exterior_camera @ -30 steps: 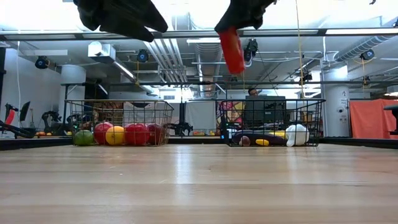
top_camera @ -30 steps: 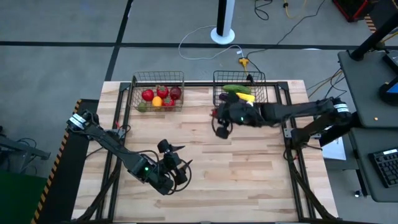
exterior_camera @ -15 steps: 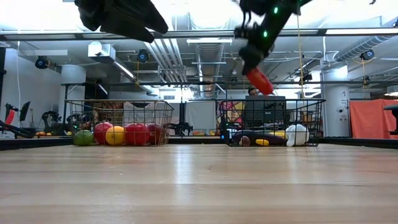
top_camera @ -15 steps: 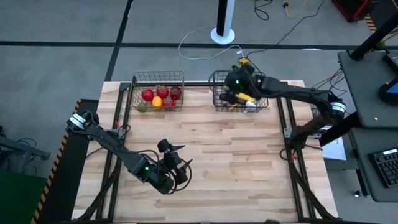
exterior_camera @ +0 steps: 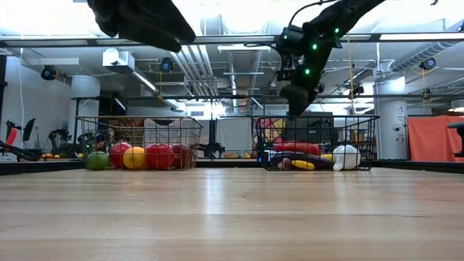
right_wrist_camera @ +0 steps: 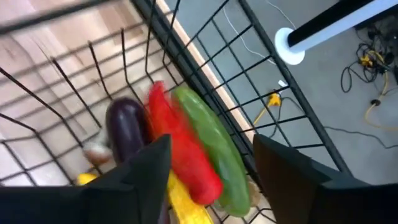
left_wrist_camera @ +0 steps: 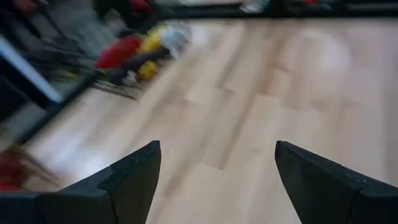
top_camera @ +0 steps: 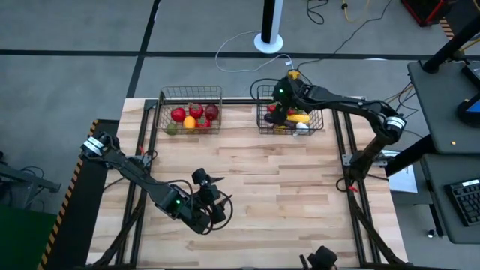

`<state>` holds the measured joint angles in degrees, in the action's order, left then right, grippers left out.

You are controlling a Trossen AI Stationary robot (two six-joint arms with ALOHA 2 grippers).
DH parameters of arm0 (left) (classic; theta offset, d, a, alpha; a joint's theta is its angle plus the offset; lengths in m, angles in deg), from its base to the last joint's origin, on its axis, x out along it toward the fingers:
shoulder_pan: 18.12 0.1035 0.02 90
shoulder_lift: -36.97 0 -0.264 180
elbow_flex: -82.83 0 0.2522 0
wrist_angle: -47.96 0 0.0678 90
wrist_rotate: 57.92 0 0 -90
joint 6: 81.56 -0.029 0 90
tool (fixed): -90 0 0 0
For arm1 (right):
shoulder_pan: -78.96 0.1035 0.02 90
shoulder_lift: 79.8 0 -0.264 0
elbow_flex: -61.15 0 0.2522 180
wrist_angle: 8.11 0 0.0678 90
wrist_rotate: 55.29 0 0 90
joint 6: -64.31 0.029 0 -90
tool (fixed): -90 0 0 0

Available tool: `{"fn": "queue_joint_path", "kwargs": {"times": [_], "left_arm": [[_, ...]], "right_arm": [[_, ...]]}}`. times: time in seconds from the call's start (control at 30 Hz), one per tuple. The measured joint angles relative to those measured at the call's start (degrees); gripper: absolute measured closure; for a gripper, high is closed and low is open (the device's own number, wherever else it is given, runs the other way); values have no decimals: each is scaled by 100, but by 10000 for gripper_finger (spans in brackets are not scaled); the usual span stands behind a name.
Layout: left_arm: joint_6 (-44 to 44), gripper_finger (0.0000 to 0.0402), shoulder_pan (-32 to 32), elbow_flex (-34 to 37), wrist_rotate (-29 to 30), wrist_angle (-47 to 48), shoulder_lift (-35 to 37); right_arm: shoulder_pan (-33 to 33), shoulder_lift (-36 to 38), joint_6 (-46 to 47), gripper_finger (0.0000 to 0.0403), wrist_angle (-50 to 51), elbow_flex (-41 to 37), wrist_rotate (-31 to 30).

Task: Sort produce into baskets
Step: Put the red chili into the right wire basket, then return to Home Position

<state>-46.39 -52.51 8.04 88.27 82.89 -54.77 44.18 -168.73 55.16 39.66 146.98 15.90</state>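
My right gripper (right_wrist_camera: 211, 146) hangs open just above the right wire basket (top_camera: 259, 124), with nothing between its fingers. Below it, in that basket, a long red piece (right_wrist_camera: 180, 155) lies beside a long green one (right_wrist_camera: 211, 146), a purple one (right_wrist_camera: 127, 127) and a yellow one (right_wrist_camera: 186, 208); a white piece (exterior_camera: 346, 156) rests there too. The left basket (top_camera: 162, 112) holds round red (top_camera: 178, 115), orange (top_camera: 189, 122) and green (top_camera: 172, 129) produce. My left gripper (top_camera: 217, 187) waits open over the bare wood at the table's near left.
Both baskets stand side by side at the table's far edge. The wooden tabletop (top_camera: 285, 187) between them and the near edge is bare. A white pole base (top_camera: 269, 41) and cables lie on the floor beyond the far edge.
My right gripper has swung from over the table's middle toward the far edge, over the right basket, sinking and tipping further downward. It has opened and let go of the long red piece, which now lies in that basket among the other long pieces.
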Motion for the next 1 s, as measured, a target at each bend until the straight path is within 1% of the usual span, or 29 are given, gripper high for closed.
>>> {"fn": "queue_joint_path", "kwargs": {"times": [0.1, 0.13, 0.2, 0.23, 0.27, 0.33, 0.43, 0.5, 0.53, 0.57, 0.6, 0.7, 0.77, 0.8, 0.83, 0.87, 0.9, 0.93, 1.0], "left_arm": [[-28, 107, 0, 0, -648, 7, 0], [-175, 107, 0, 0, -862, 40, 0], [-576, 106, -3, 4, -795, 21, -30], [-604, 106, 11, 7, -605, -81, -55], [-627, 106, 19, 7, -291, -214, -70], [-858, 106, 31, 7, 543, -469, -79], [-1502, 106, 27, 7, 1890, -882, -65], [-1782, 106, 94, 7, 2636, -1155, -50], [-1807, 106, 186, 7, 2915, -1221, -40], [-1772, 106, 312, 7, 3065, -1224, -35], [-1705, 106, 472, 11, 3094, -1223, -36], [-1674, 106, 978, 80, 2778, -1240, -168], [-1764, 106, 1319, 105, 2590, -1352, -324], [-1833, 106, 1469, 88, 2347, -1497, -386], [-1955, 106, 1579, 35, 1915, -1582, -415], [-2133, 106, 1648, -64, 1333, -1682, -447], [-2352, 106, 1675, -213, 611, -1781, -461], [-2589, 106, 1669, -380, -238, -1793, -466], [-2987, 106, 1568, -777, -2087, -1525, -476]], "right_arm": [[108, 192, 228, 168, 7, 0, 34], [145, 273, 333, 164, 4, -4, 136], [251, 476, 586, 158, -9, -43, 601], [329, 595, 710, 155, -51, -106, 894], [423, 721, 826, 153, -131, -204, 1157], [721, 1002, 984, 151, -571, -552, 1475], [1366, 1514, 1025, 149, -1746, -1391, 1587], [1845, 1842, 1003, 151, -2710, -2003, 1620], [2080, 1981, 942, 152, -3175, -2278, 1624], [2316, 2106, 865, 153, -3651, -2531, 1625], [2516, 2218, 764, 154, -4147, -2760, 1625], [2944, 2499, 491, 157, -5249, -3217, 1605], [3043, 2648, 411, 160, -5643, -3365, 1597], [3045, 2725, 415, 161, -5701, -3394, 1587], [3040, 2786, 416, 162, -5689, -3412, 1580], [3040, 2833, 412, 163, -5680, -3428, 1578], [3039, 2890, 405, 163, -5662, -3452, 1566], [3038, 2934, 402, 163, -5603, -3482, 1565], [3040, 2973, 370, 162, -5518, -3495, 1567]]}}
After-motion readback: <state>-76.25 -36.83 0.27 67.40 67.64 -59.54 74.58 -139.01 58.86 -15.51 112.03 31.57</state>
